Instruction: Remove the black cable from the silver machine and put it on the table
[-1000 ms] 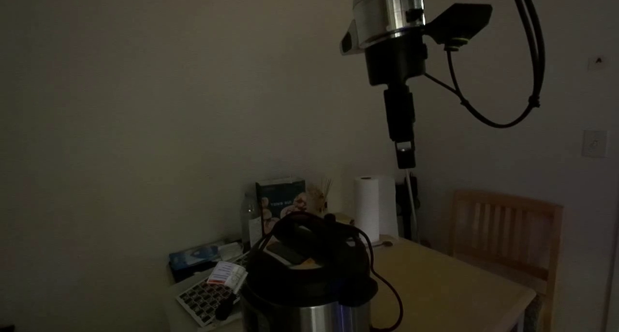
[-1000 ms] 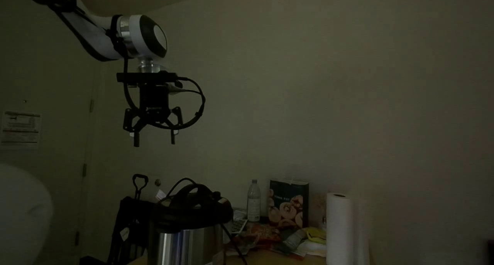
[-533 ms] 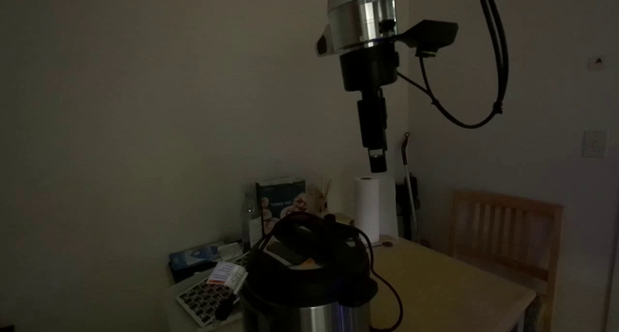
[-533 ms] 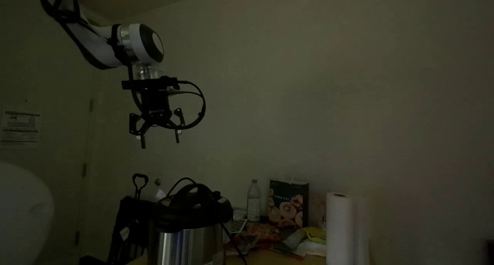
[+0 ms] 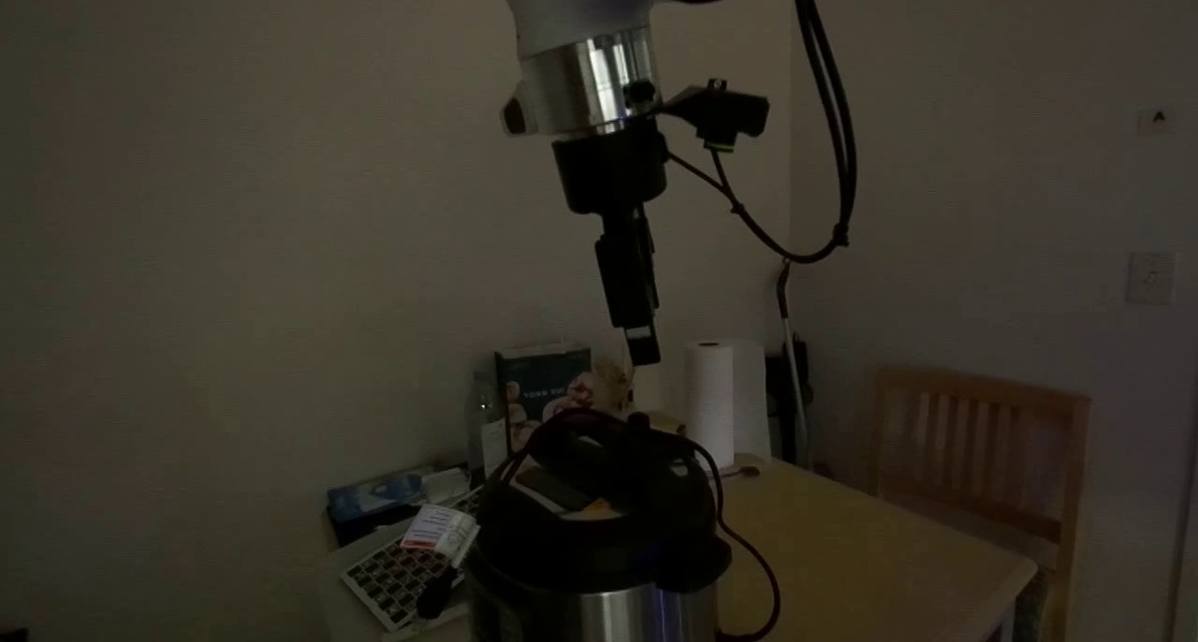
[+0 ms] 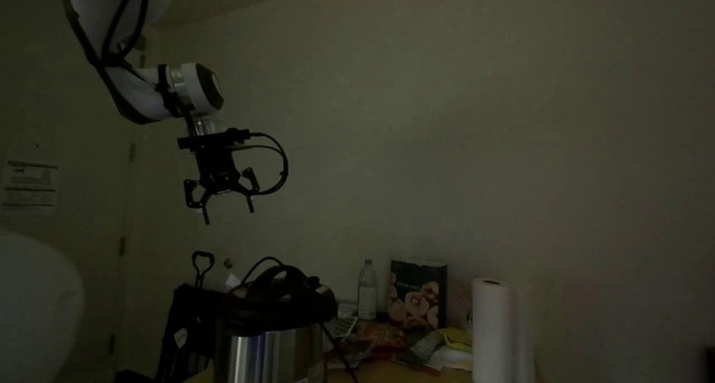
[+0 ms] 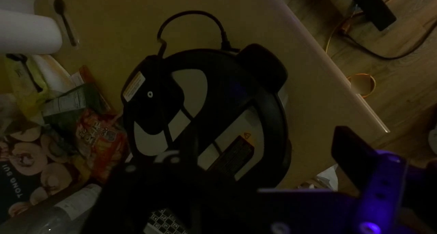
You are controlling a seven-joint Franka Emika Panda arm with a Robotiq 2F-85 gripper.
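Hovering over the machine point(image 6: 273, 354), the claw point(image 6: 229, 218) gapes empty — presumably to straddle the cable point(image 7: 194, 12); that lies across the lid point(image 7: 276, 131), one loop hanging outside — probably parked there for storage.

Legible: "TONG SUI" on dark box point(image 7: 37, 164), 2 words, clearest in the wrist view, faint in both exterior views. In an exterior view, black "A"-shaped mark point(image 5: 1160, 118) on a small plate point(image 5: 1147, 127) on the wall point(image 5: 992, 277). Wrist view: warning triangle point(image 7: 247, 135) on the orange corner of a dark label point(image 7: 235, 154) on the pot lid point(image 7: 222, 102). Print too small to read: rest of that label, red packet point(image 7: 99, 135), bottle label point(image 6: 367, 303), door notice point(image 6: 31, 185).
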